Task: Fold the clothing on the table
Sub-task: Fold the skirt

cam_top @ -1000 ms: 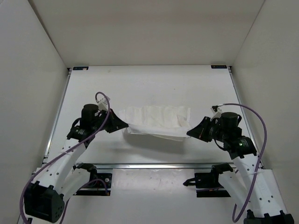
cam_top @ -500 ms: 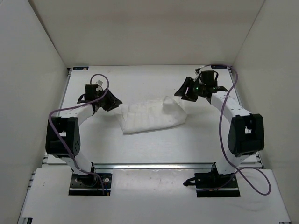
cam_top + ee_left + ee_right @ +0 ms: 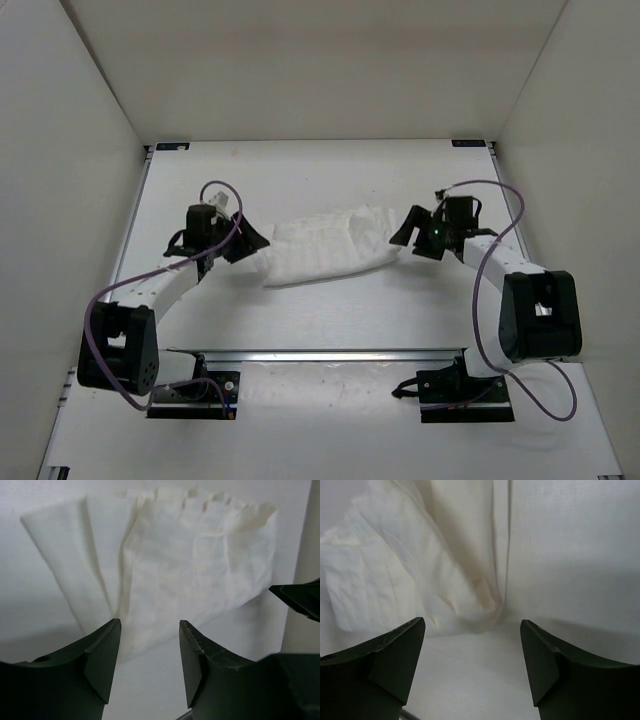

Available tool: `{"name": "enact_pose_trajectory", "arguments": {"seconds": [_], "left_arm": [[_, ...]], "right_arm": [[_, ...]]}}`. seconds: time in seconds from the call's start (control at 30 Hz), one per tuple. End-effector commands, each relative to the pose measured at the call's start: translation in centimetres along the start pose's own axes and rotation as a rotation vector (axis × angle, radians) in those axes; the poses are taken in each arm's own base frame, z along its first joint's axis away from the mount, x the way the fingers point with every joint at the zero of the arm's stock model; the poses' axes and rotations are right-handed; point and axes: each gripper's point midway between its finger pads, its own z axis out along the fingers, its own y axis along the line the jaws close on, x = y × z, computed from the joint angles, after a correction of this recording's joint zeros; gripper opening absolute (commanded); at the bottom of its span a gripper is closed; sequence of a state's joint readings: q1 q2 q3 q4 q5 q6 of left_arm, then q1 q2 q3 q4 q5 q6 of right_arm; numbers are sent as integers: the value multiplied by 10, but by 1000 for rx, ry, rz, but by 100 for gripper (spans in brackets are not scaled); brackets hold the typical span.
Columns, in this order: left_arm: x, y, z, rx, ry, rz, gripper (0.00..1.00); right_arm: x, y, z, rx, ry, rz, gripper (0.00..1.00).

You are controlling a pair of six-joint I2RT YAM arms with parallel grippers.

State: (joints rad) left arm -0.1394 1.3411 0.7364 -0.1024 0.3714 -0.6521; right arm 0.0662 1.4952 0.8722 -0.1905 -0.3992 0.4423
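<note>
One piece of clothing (image 3: 325, 245), white and pleated, is laid in a rumpled, layered band near the middle of the table (image 3: 330, 172). Just beside its left end the left gripper (image 3: 256, 240) is held low, fingers parted, nothing clamped between them. Just beside its right end the right gripper (image 3: 404, 230) is held likewise, fingers spread wide, nothing gripped.

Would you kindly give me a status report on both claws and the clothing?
Left claw open, empty, beside clothing. Right claw open, empty, opposite end. Clothing lies rumpled on table. No obstruction seen.
</note>
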Motion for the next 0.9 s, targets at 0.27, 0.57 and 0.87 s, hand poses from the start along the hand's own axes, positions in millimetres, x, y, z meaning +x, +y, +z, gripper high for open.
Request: {"name": "enact_pose_trajectory", "arguments": {"seconds": [0.27, 0.57, 0.87], "left_arm": [[78, 55, -8, -147, 60, -9, 64], [88, 56, 12, -177, 61, 0, 65], [88, 25, 55, -86, 112, 28, 0]], "right_arm": [[49, 4, 13, -143, 34, 142, 75], [32, 5, 39, -163, -22, 288, 56], [31, -15, 29, -46, -41, 268, 0]]}}
